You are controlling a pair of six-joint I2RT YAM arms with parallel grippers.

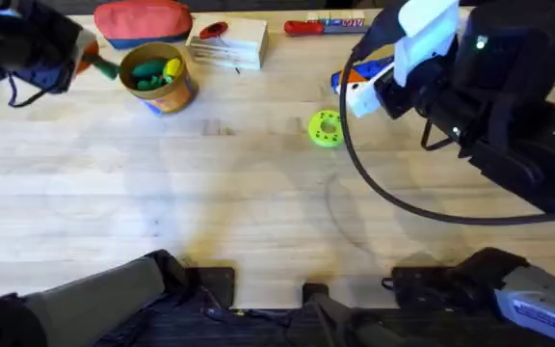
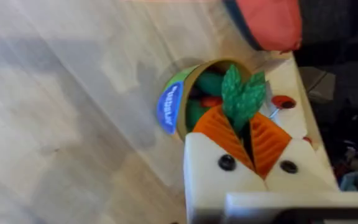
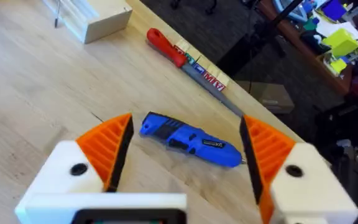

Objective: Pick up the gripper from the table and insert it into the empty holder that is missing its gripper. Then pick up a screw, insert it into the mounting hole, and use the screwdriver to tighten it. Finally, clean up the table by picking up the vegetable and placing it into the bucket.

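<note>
My left gripper is shut on a green leafy vegetable, its orange pads pressed together on the stem. It hangs just above the tan bucket, which holds other green and red toy pieces. Overhead, the left gripper and vegetable sit at the left rim of the bucket. My right gripper is open, pads either side of the blue screwdriver lying on the table below. Overhead, the right gripper hovers over the screwdriver. The loose gripper, empty holder and screw are out of view.
A red zip pouch and a white box lie behind the bucket. A slim red-handled file rests at the far edge, also in the right wrist view. A green-yellow ring sits mid-table.
</note>
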